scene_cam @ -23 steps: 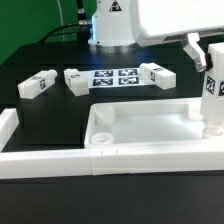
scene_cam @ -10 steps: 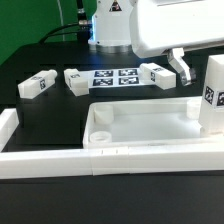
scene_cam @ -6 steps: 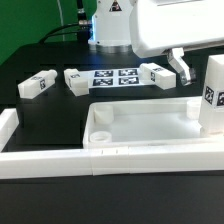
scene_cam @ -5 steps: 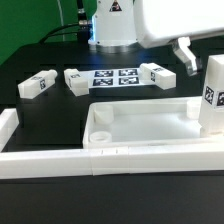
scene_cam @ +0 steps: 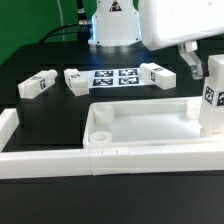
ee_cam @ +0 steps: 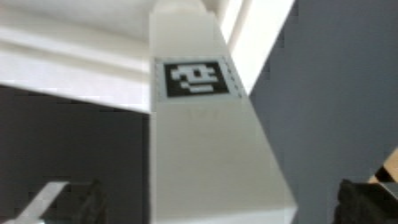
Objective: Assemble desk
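The desk top (scene_cam: pixel 140 125) is a white rimmed tray lying flat in the middle of the exterior view. One white tagged leg (scene_cam: pixel 211 105) stands upright at the tray's corner on the exterior view's right. My gripper (scene_cam: pixel 200 60) hangs open around the top of that leg, holding nothing. In the wrist view the same leg (ee_cam: pixel 199 120) with its tag runs between my gripper (ee_cam: pixel 214 205), and a dark gap shows between it and each of the fingers (ee_cam: pixel 63 205). Three more legs (scene_cam: pixel 38 85), (scene_cam: pixel 76 79), (scene_cam: pixel 156 74) lie on the black table behind the tray.
The marker board (scene_cam: pixel 116 77) lies flat between the loose legs, in front of the arm's base (scene_cam: pixel 112 25). A long white rail (scene_cam: pixel 50 160) runs along the front of the tray and turns up at the exterior view's left.
My gripper has opened wider near the standing leg and barely moved. The leg has stayed upright at the tray's corner.
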Robot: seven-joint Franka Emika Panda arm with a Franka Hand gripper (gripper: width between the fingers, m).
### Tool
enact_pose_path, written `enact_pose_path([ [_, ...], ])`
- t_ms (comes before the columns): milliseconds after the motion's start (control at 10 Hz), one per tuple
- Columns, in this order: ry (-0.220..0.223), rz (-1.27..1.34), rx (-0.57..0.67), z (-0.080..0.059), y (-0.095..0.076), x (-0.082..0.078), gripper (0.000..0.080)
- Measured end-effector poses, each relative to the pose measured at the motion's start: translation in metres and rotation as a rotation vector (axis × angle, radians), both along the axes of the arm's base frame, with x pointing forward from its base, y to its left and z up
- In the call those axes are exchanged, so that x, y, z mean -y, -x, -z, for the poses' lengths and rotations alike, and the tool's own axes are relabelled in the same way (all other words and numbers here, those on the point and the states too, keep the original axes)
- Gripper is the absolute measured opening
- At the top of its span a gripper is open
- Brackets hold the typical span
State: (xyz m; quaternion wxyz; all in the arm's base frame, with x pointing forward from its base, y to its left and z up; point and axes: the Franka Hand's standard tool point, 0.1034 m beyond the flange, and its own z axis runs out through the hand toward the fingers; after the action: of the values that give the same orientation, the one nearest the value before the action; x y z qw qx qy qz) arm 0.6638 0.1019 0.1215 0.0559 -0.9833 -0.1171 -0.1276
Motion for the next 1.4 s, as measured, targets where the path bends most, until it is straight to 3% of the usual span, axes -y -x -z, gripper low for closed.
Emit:
enact_pose_path([
  [400, -0.001, -0.004, -0.252, -0.001, 0.001, -0.005, 0.0649],
  [700, -0.001, -0.004, -0.271, 0.000, 0.002, -0.003, 0.0649],
  [900, 0.061, 0.014, -0.277, 0.003, 0.003, 0.008, 0.0649],
  [1300, 0.063, 0.041, -0.278, 0.003, 0.002, 0.014, 0.0649],
  [1400, 0.059, 0.070, -0.282, 0.003, 0.002, 0.013, 0.0507],
])
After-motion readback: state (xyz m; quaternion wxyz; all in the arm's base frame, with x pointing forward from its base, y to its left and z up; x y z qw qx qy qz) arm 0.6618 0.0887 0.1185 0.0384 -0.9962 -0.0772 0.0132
